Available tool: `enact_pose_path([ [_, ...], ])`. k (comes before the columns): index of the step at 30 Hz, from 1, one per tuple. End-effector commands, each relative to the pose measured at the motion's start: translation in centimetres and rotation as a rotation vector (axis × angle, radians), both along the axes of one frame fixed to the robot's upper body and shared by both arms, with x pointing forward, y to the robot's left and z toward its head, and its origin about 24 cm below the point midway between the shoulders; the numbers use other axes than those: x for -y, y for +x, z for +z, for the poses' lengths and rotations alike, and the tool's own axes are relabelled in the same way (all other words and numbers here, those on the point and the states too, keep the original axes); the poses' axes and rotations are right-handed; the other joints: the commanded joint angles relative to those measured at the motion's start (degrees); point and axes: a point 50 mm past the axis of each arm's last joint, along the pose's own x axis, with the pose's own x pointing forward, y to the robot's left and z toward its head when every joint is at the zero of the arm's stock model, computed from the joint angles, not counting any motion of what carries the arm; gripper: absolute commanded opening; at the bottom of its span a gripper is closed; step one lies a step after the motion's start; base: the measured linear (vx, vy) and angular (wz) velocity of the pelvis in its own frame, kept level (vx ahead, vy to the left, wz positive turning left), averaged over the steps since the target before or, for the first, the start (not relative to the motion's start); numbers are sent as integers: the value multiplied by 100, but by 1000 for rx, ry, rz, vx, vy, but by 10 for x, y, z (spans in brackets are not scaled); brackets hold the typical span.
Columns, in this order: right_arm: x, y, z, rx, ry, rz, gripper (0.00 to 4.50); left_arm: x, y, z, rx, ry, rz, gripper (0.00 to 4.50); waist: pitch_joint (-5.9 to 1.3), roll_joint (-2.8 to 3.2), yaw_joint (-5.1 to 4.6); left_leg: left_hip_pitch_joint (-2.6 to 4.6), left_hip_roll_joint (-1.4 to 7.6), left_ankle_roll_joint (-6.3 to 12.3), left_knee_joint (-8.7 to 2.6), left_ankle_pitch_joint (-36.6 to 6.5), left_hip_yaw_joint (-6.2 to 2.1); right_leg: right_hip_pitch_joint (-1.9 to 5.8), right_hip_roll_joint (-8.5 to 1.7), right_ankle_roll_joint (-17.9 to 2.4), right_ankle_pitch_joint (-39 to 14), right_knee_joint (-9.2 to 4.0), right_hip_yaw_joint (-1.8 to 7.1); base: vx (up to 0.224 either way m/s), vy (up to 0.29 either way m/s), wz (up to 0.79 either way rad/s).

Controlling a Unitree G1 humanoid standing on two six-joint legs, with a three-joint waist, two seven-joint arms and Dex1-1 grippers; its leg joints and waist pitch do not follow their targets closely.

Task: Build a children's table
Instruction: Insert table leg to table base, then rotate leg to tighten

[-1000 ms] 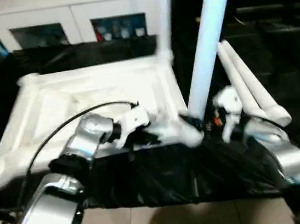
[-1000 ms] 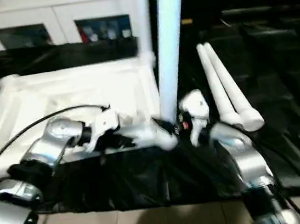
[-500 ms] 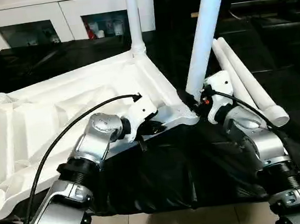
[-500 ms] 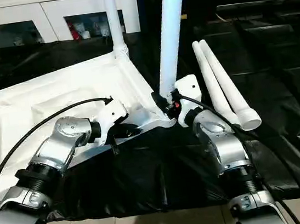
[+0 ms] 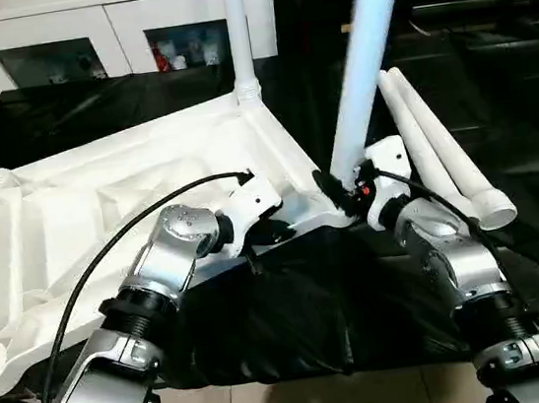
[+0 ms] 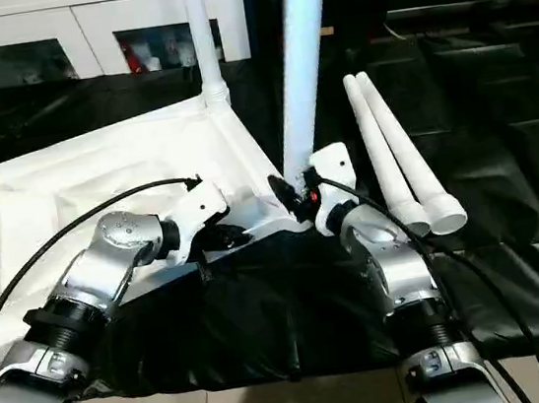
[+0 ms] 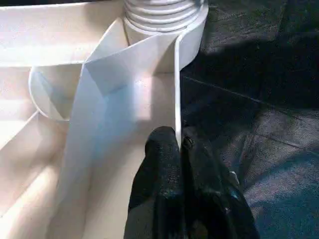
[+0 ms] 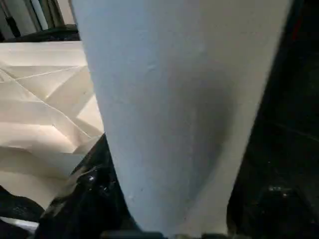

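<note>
The table top [image 6: 81,201] lies underside up on the black cloth [image 6: 295,317], one leg [image 6: 201,42] already upright in its far corner socket. The left gripper [image 7: 178,145], forearm reaching inward, is pinched tight on the top's thin near rim. Just to its right, the right gripper [image 6: 294,198], wrist bent upward, clamps the foot of a second leg [image 6: 302,58] standing at the near corner socket. Beyond it, two spare legs [image 6: 398,160] lie side by side.

Silver jointed forearms [image 5: 172,254], white wrist housings [image 6: 330,169], black cable [image 5: 106,243], black jaws
</note>
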Motion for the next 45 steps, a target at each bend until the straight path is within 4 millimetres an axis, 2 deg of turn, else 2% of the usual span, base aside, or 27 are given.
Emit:
enact_pose_path([
  [1, -6, -6, -22, -117, -11, 45, 304, 10, -3, 11, 44, -23, -62, 0, -462, 28, 50, 90, 307, 453, -330, -873, -111, 361, -420, -1727, -340, -259, 266, 0, 0, 0],
  [6, -2, -4, -12, -79, -6, 76, 352, 7, -3, 12, 45, -16, -82, 0, -483, 25, 95, 85, 308, 542, -301, -688, -107, 376, -413, -1785, -73, -216, 263, 0, 0, 0],
  [10, 5, -9, -6, -40, -33, 157, 383, 3, -5, 11, 38, -11, -129, 0, -481, 25, 127, 80, 301, 581, -291, -731, -106, 391, -409, -1760, -86, -216, 255, 0, 0, 0],
  [13, 9, -21, -2, -26, -44, 287, 383, -1, -9, 9, 22, -5, -194, 0, -477, 13, 154, 76, 304, 626, -287, -744, -106, 398, -404, -1748, -91, -220, 251, 0, 0, 0],
  [15, 14, -36, -1, -34, -82, 424, 383, -4, -15, 8, 15, -3, -296, 0, -488, 35, 231, 79, 327, 714, -266, -681, -99, 383, -400, -1726, -16, -193, 251, 0, 0, 0],
  [16, 14, -36, -1, -34, -82, 426, 383, -4, -15, 8, 15, -3, -298, 0, -486, 33, 245, 81, 327, 719, -268, -711, -101, 379, -396, -1720, -54, -201, 244, 0, 0, 0],
  [19, 18, -45, -2, -53, -104, 494, 383, -5, -19, 7, 0, -10, -354, 0, -480, 42, 275, 95, 344, 651, -278, -878, -99, 364, -409, -1704, -319, -226, 247, 0, 0, 0],
  [20, 20, -53, -3, -73, -116, 560, 383, -6, -22, 5, -6, 6, -405, 0, -459, 45, 304, 105, 350, 560, -290, -1049, -102, 344, -407, -1660, -588, -254, 254, 0, 0, 0],
  [22, 21, -55, -3, -79, -118, 579, 383, -7, -22, 5, -10, 9, -417, 0, -454, 55, 340, 118, 355, 476, -294, -1178, -104, 330, -421, -1607, -800, -266, 268, 0, 0, 0],
  [25, 23, -64, -4, -106, -141, 659, 383, -7, -25, 2, -26, 21, -465, 0, -442, 37, 371, 127, 347, 373, -305, -1339, -106, 324, -420, -1505, -1136, -303, 271, 0, 0, 0],
  [26, 24, -67, -4, -114, -149, 679, 383, -8, -26, 2, -32, 24, -478, 0, -442, 41, 377, 140, 355, 351, -307, -1379, -103, 309, -428, -1503, -1188, -305, 280, 0, 0, 0],
  [30, 28, -72, -5, -151, -182, 726, 383, -11, -27, -1, -43, 53, -526, 0, -449, 58, 374, 115, 346, 351, -308, -1367, -119, 324, -423, -1483, -1115, -295, 272, 0, 0, 0],
  [31, 29, -73, -5, -155, -183, 729, 357, -11, -27, -2, -43, 58, -530, 0, -443, 80, 378, 111, 343, 351, -305, -1364, -121, 319, -424, -1488, -1119, -295, 269, 0, 0, 0],
  [32, 29, -73, -6, -161, -185, 734, 357, -12, -27, -2, -47, 63, -538, 0, -448, 61, 373, 105, 343, 345, -303, -1356, -122, 329, -427, -1500, -1086, -292, 268, 0, 0, 0],
  [35, 30, -75, -6, -172, -190, 747, 343, -13, -27, -4, -53, 72, -548, 0, -451, 61, 377, 105, 341, 361, -297, -1302, -121, 330, -429, -1500, -1090, -292, 265, 0, 0, 0],
  [36, 30, -75, -6, -172, -190, 748, 319, -13, -27, -4, -53, 73, -549, 0, -452, 61, 378, 106, 340, 365, -296, -1305, -119, 329, -428, -1497, -1103, -295, 265, 0, 0, 0],
  [39, 30, -78, -7, -188, -193, 766, 298, -14, -27, -5, -57, 79, -556, 0, -457, 72, 380, 99, 342, 376, -295, -1269, -126, 336, -429, -1503, -1044, -284, 262, 0, 0, 0],
  [42, 30, -79, -8, -195, -192, 768, 288, -15, -27, -6, -61, 79, -561, 0, -458, 73, 386, 95, 339, 414, -287, -1225, -121, 337, -424, -1513, -978, -283, 260, 0, 0, 0],
  [45, 29, -80, -10, -201, -172, 765, 287, -16, -26, -6, -62, 80, -556, 0, -452, 70, 393, 95, 338, 421, -292, -1271, -122, 335, -433, -1469, -1139, -298, 260, 0, 0, 0],
])
